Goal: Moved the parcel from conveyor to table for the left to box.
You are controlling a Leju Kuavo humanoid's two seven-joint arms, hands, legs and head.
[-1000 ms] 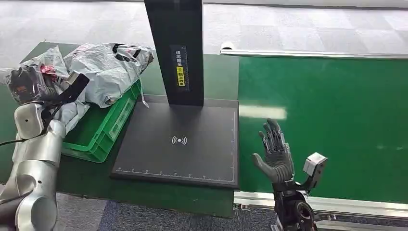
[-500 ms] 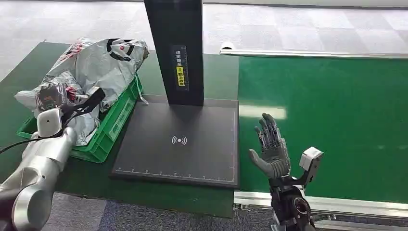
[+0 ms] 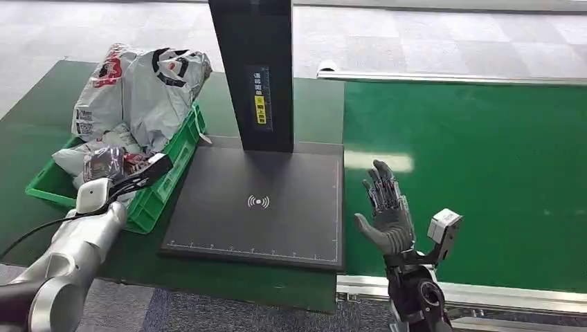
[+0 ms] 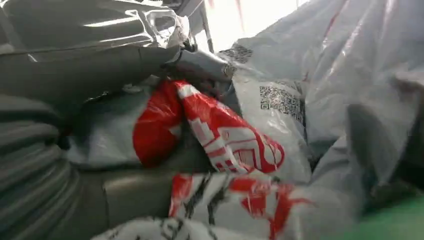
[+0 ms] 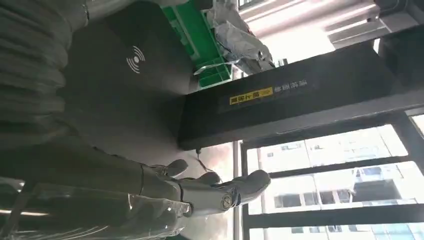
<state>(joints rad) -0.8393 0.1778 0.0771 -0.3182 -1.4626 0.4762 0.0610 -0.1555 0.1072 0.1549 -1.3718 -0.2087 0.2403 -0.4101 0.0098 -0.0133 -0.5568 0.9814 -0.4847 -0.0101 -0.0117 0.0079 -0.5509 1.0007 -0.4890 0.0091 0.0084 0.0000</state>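
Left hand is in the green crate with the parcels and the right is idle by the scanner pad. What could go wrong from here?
1. The parcels are heaped above the rim of the green crate; the top bag leans over the far edge and could slide off.
2. The left hand sits among loose plastic bags, so on withdrawal it might snag one and drag it out.
3. The right hand hovers open at the scanner pad edge; a careless swing could hit the black post.

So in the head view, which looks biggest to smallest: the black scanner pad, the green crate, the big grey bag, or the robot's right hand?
1. Black scanner pad.
2 and 3. Green crate and big grey bag look about alike; bags hide much of the crate, so I won't rank them.
4. Right hand, though it sits nearer the camera.
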